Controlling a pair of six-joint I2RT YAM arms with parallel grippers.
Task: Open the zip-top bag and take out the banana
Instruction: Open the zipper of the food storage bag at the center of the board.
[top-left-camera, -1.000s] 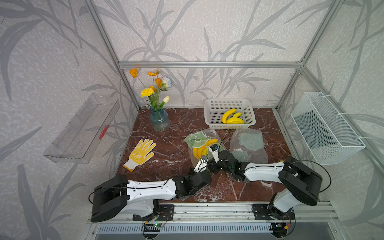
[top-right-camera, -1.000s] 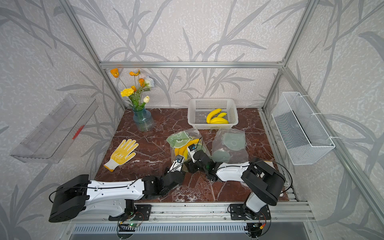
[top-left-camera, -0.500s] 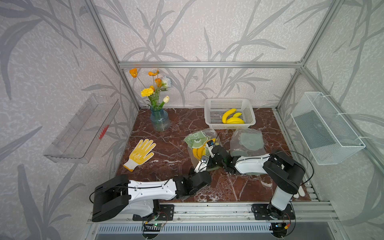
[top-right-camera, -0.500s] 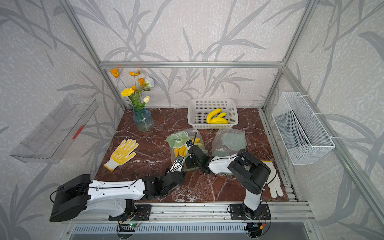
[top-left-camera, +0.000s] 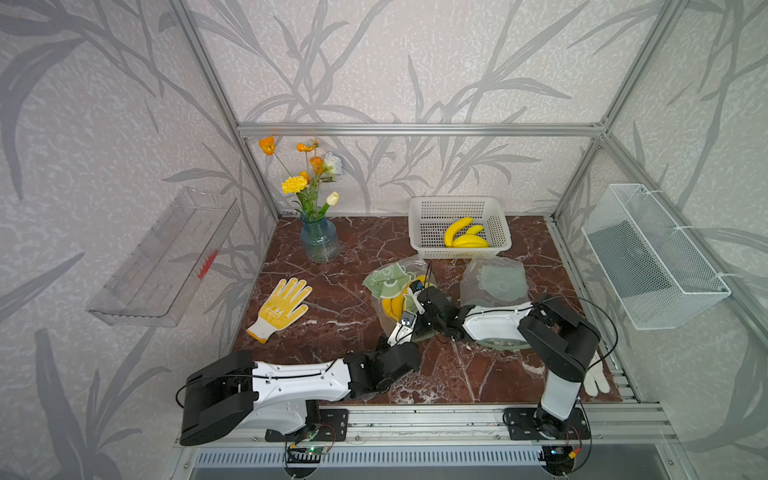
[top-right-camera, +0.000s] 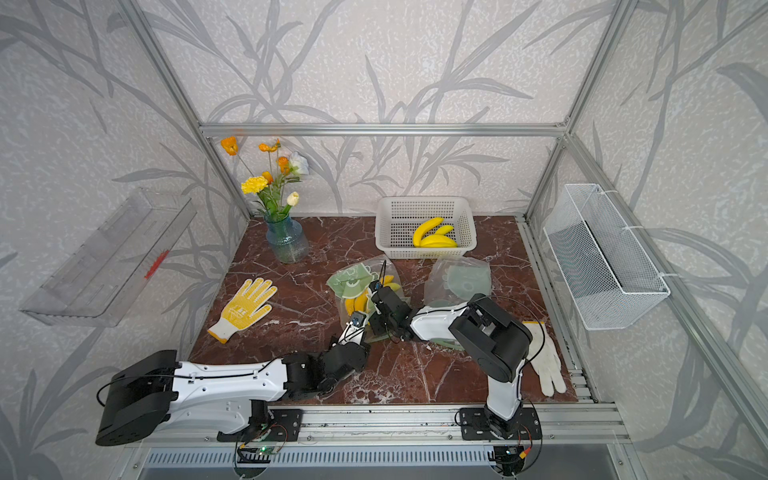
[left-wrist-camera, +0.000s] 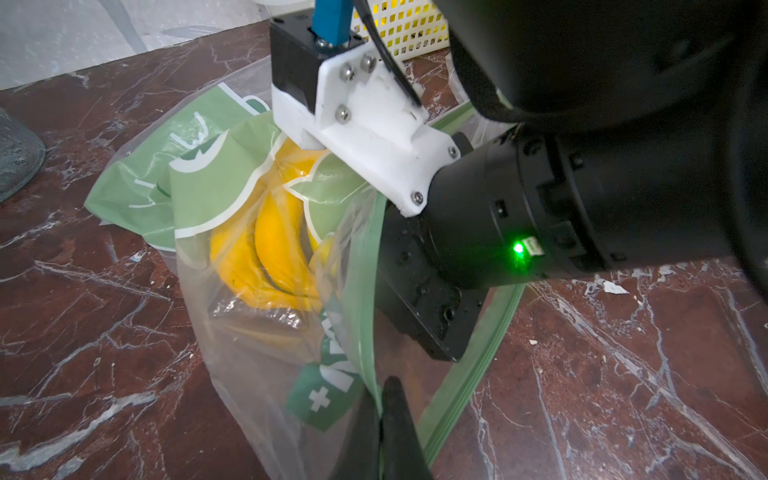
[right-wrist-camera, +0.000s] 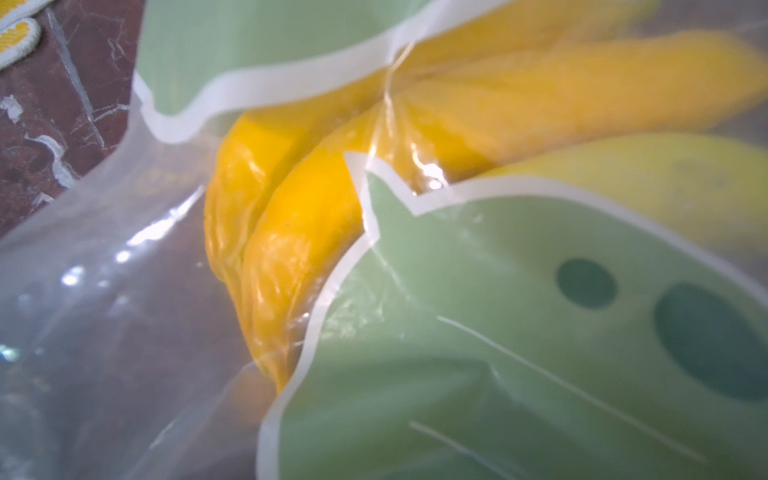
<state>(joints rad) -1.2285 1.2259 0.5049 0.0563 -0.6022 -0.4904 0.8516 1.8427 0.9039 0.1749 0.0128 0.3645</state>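
The left gripper (left-wrist-camera: 380, 401) is clamped shut on the green zip strip (left-wrist-camera: 365, 266) of the zip-top bag (left-wrist-camera: 232, 345), and the strip is pinched between its two black fingers (left-wrist-camera: 395, 415). The bag mouth is held open: from the pinch point one lip is arched over the right gripper's body, and the other lip is run beneath it along the marble table (left-wrist-camera: 623, 374). The right gripper (top-left-camera: 409, 302) is pushed into that mouth, just beyond the left gripper's tips, and its black body is ringed by the strip. Its fingers are hidden by plastic and by its own housing, so it cannot be told whether they are apart or together. The banana (left-wrist-camera: 274, 249) is located inside the bag, directly ahead of the right gripper and past the left gripper's pinch. In the right wrist view the banana (right-wrist-camera: 299, 232) is seen close up, through clear film and green print. Contact between right gripper and banana cannot be confirmed. A white basket (top-left-camera: 419, 237) holding loose bananas (top-left-camera: 461, 239) is set well beyond both grippers. A second bag (top-left-camera: 494, 282) is laid flat to the right gripper's right. A yellow glove (top-left-camera: 284, 307) is laid well apart to the left gripper's left, and a vase (top-left-camera: 320, 245) is stood farther beyond it.
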